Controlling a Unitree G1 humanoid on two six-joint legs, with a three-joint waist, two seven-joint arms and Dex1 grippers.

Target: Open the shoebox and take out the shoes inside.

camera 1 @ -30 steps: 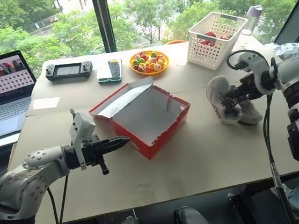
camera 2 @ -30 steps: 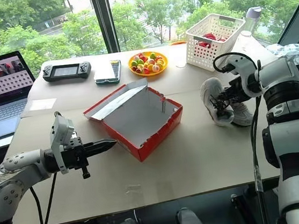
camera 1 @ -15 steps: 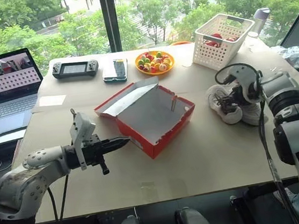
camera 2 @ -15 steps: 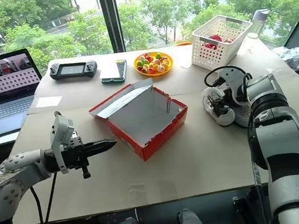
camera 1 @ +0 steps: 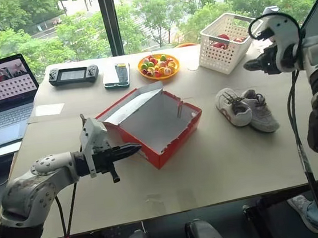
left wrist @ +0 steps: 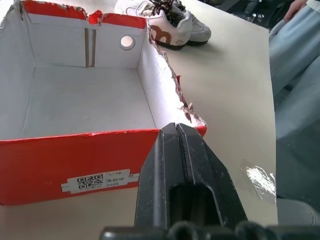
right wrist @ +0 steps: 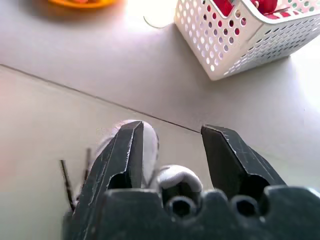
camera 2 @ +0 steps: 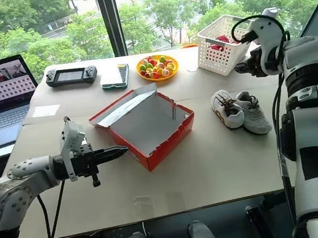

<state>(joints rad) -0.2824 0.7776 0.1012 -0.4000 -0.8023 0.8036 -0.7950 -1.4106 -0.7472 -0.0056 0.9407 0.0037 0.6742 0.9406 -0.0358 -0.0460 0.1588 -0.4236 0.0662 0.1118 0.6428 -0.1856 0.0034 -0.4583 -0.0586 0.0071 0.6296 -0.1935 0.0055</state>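
Observation:
The red shoebox (camera 1: 171, 150) stands open in the middle of the table, its lid (camera 1: 128, 109) folded back to the left and its grey-white inside bare. The two light grey shoes (camera 1: 245, 107) lie side by side on the table to the right of the box, soles down; they also appear beyond the box (left wrist: 167, 22). My right gripper (camera 1: 247, 67) hangs open in the air above and behind the shoes, near the basket, with nothing between its fingers (right wrist: 127, 147). My left gripper (camera 1: 135, 150) is shut and empty, its tip just short of the box's near red wall (left wrist: 75, 160).
A white lattice basket (camera 1: 228, 42) with red items stands at the back right, with a bottle (camera 1: 269, 17) behind it. Along the back sit an orange plate of sweets (camera 1: 159, 66), a phone (camera 1: 116, 75) and a game console (camera 1: 73, 74). A laptop (camera 1: 1, 97) is at the far left.
My right gripper has opened, let go of the shoe and risen away toward the basket. Both shoes now rest flat on the table. The left arm has stayed put.

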